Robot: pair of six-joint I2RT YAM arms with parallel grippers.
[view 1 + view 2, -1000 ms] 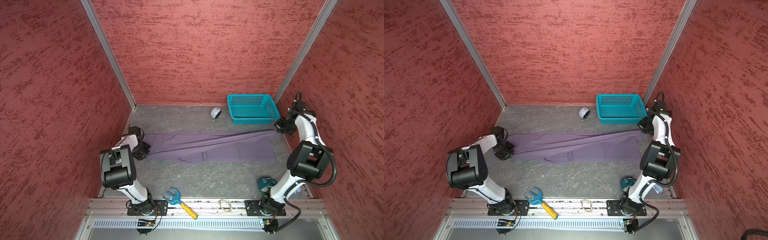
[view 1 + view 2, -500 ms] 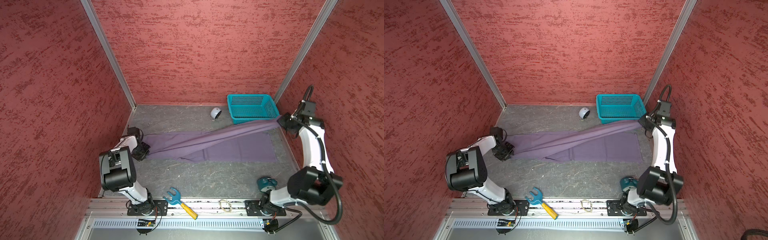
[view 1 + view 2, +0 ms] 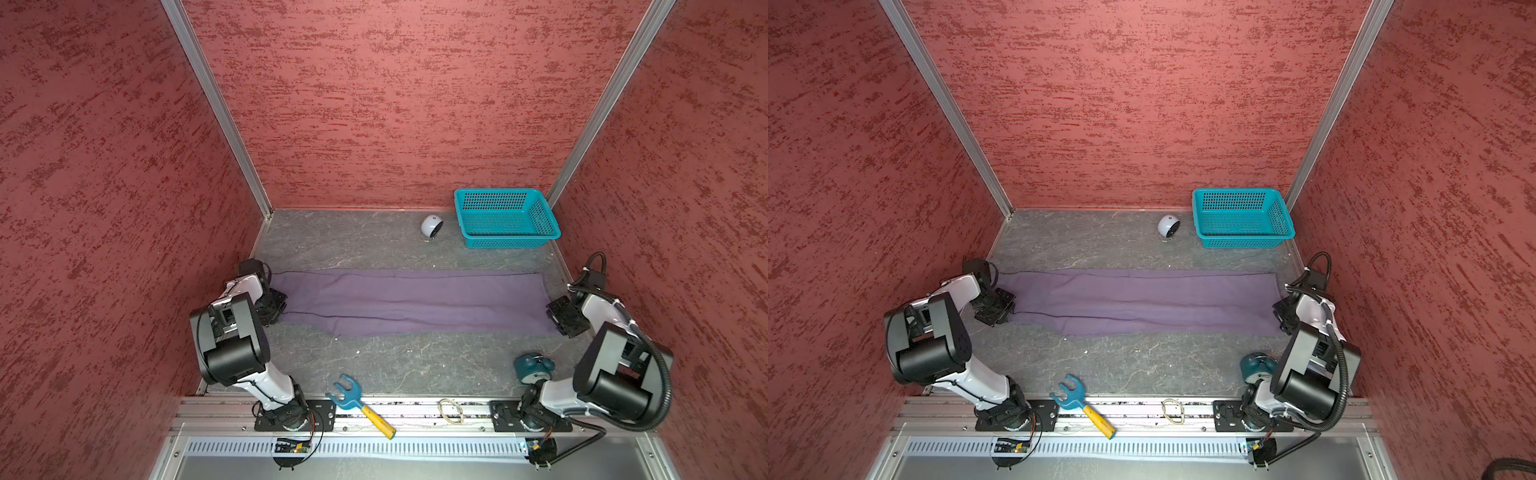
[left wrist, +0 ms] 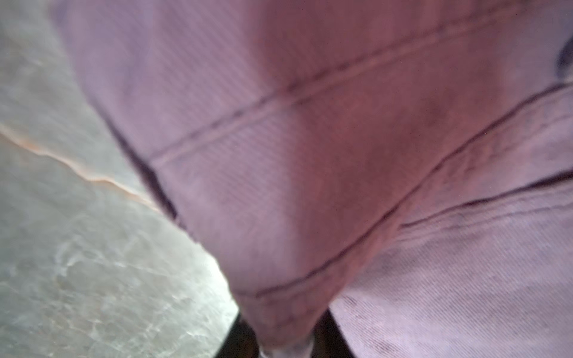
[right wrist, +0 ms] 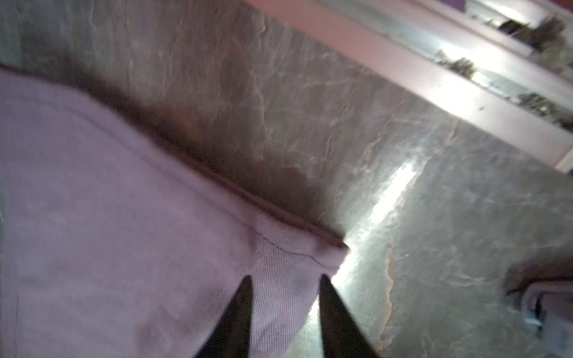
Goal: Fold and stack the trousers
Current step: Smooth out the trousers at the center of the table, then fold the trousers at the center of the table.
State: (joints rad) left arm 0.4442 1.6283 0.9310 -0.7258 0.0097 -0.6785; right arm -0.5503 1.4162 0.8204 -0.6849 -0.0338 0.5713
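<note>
The trousers (image 3: 411, 301) lie flat across the middle of the grey table (image 3: 374, 365). They run lengthwise from one arm to the other, with one leg laid over the other and the near edges not quite matched. The left gripper (image 3: 272, 306) sits at the left end. Its wrist view shows a ridge of cloth rising into the gap between its fingers (image 4: 240, 339), which pinch it. The right gripper (image 5: 283, 283) is at the opposite end, fingertips (image 5: 242, 297) spread apart above a corner of the cloth and holding nothing. The basket (image 3: 505, 216) stands in the far right corner, well apart from the trousers.
</note>
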